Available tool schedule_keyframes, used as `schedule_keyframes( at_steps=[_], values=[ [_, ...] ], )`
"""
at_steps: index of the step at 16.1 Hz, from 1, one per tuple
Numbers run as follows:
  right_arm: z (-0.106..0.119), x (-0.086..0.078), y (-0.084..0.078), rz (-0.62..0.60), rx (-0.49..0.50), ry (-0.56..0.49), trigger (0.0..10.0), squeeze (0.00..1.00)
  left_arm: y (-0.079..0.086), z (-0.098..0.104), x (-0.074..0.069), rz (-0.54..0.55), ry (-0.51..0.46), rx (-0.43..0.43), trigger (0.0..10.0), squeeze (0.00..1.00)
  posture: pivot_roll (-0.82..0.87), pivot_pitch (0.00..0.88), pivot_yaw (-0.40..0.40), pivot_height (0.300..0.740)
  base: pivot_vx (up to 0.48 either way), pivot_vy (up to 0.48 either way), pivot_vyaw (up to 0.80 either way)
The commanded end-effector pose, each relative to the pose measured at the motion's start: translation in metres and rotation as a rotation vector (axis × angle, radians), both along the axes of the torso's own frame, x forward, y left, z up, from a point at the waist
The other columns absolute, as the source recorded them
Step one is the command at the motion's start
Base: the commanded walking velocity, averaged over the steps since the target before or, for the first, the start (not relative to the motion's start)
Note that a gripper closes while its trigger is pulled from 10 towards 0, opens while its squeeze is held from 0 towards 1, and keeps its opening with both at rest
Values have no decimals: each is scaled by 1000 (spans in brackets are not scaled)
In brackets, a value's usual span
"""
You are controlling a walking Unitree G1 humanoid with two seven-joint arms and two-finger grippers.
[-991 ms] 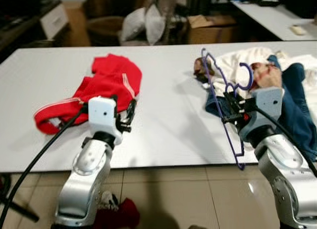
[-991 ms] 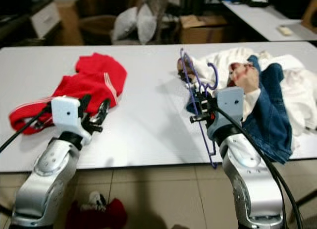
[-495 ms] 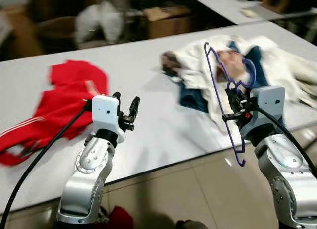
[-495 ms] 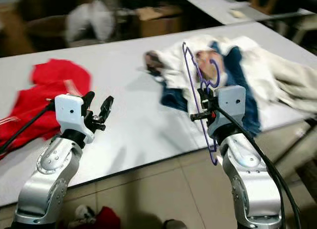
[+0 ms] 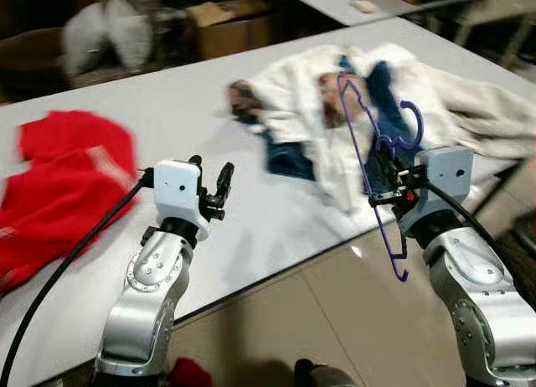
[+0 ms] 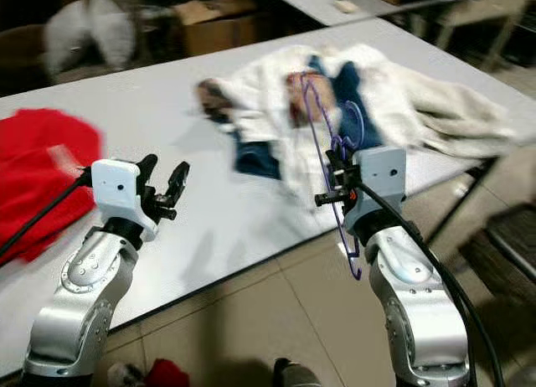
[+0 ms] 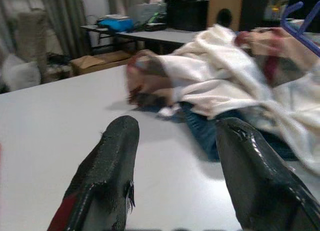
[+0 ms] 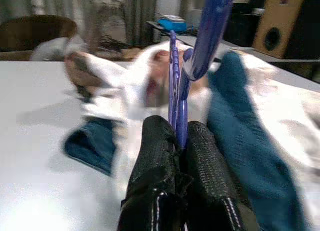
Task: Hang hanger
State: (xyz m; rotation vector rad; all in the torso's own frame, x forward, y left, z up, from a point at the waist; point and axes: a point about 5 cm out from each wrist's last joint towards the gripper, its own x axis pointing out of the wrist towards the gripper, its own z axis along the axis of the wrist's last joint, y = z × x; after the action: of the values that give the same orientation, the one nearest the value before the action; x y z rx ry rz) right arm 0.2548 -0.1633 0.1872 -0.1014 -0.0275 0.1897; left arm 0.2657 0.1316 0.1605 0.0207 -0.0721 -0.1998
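Fingers of the right gripper (image 8: 177,141) are pinched tight on the purple hanger (image 5: 374,165) just below its hook, holding it upright in the air off the tabletop's near edge, in front of the heap of white and blue clothes (image 5: 394,94). No rail or hook to hang it on can be made out in these blurred head views, so the robot should probably keep the grip firm and the hanger steady while it seeks one. The left gripper (image 7: 172,166) hovers spread wide and empty over the bare white tabletop (image 5: 167,119), beside the red garment (image 5: 59,178).
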Motion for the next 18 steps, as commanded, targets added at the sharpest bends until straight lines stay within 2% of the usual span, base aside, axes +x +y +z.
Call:
schedule_keyframes(
  at_steps=[1,5,8,13,14,15,17,18],
  values=[
    [2,2,-3,-4,0,-17,10000,0,-1,-1,1,7,4,0,10000,290,-133,47,34,740,0,-240,-800],
    [-2,6,4,69,41,27,10000,0,2,2,0,38,-5,0,10000,286,-107,56,14,740,0,-302,-700],
    [-4,8,6,85,43,38,10000,0,4,3,-1,49,-5,3,10000,282,-103,63,12,740,0,-367,0],
    [-11,5,1,97,-13,58,10000,0,0,0,-4,44,2,15,10000,275,-110,77,13,740,0,-347,0],
    [-12,4,-3,78,-19,57,10000,0,-1,-4,-5,38,26,23,10000,180,-113,81,13,740,0,0,0],
    [-11,4,-5,69,-26,52,10000,0,-1,-4,-6,34,20,41,10000,180,-117,84,15,740,0,0,0],
    [-13,1,-10,54,-31,50,10000,0,-1,-8,-7,22,25,55,10000,188,-119,85,16,740,0,0,0],
    [-13,0,-11,47,-13,47,10000,0,-4,-11,-8,-7,41,48,10000,318,-132,89,22,740,0,0,0]
  ],
)
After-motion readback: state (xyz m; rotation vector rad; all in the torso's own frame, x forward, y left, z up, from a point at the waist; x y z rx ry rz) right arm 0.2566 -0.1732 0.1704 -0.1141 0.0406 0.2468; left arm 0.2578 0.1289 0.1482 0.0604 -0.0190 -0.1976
